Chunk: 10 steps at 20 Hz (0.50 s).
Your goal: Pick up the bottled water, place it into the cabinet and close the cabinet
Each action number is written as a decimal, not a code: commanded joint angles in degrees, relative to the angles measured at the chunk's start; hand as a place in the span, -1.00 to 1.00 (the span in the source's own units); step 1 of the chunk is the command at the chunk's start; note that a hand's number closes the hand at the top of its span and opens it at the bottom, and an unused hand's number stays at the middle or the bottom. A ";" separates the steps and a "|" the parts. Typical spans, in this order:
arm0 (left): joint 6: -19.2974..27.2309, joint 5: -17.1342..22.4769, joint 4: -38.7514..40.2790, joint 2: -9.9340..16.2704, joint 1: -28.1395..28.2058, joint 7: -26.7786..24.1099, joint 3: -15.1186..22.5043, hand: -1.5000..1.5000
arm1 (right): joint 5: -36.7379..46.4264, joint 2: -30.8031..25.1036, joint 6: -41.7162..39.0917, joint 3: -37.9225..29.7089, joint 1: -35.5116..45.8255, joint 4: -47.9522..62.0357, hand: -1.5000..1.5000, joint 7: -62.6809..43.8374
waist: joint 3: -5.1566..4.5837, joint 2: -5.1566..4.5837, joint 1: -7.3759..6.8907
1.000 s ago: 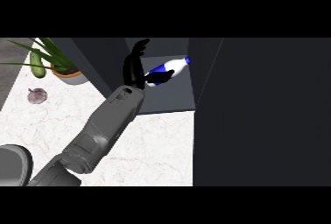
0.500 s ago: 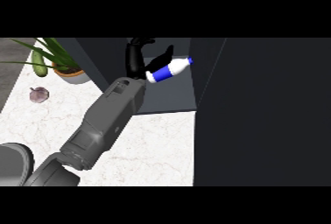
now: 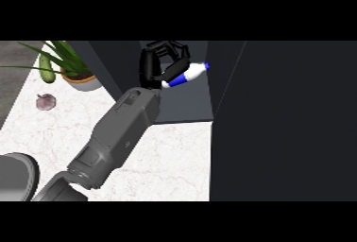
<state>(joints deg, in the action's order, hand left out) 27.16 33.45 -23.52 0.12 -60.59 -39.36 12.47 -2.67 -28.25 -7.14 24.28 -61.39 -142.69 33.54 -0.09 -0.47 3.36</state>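
Counter: a white marbled counter (image 3: 160,156) fills the lower left of the head view, its right side cut off by a broad dark panel.
Near edge: a grey rounded shape (image 3: 15,177) sits at the counter's lower left corner, partly out of view.
Forearm: one grey forearm (image 3: 118,137) rises from the near edge of the counter and slants up toward the far edge; which arm it is cannot be told from this view.
Cabinet: a dark cabinet (image 3: 185,101) stands open along the counter's far edge, its grey inner floor showing just beyond the wrist.
Door: the cabinet door (image 3: 293,123), dark and tall, stands at the right, reaching from the far edge to the near one.
Hand: the black hand (image 3: 159,64) is inside the cabinet opening, fingers curled above the bottle.
Bottle: the bottled water (image 3: 187,75), white with a blue band, lies tilted beside the hand inside the cabinet, its cap end pointing up and right toward the door.
Far left: a small purplish garlic bulb (image 3: 45,101) rests on the counter near its left edge.
Far corner: a potted plant (image 3: 78,75) with long green leaves stands at the far left corner, a green cucumber (image 3: 46,71) just beside it.
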 commanded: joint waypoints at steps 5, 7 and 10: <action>-8.78 7.29 -13.74 -0.11 8.94 4.15 9.21 1.00 | 2.20 -0.40 1.78 1.62 -1.67 -5.70 -1.00 -2.67 | -0.01 1.05 -1.74; -10.84 9.87 -16.90 -0.11 9.65 7.68 11.90 1.00 | 2.59 -1.31 1.82 2.26 -2.84 -9.10 -1.00 -3.21 | -0.07 1.17 -1.22; -13.05 11.78 -23.71 -0.11 17.35 6.35 16.72 -1.00 | 2.76 -0.42 3.93 3.53 -1.41 -10.27 -1.00 -6.25 | -0.09 0.99 -2.78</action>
<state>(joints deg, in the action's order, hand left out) 17.44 42.47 -40.14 0.01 -49.47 -34.27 24.29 -1.98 -28.18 -5.05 27.03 -61.13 -143.08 32.09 -0.15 0.34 1.58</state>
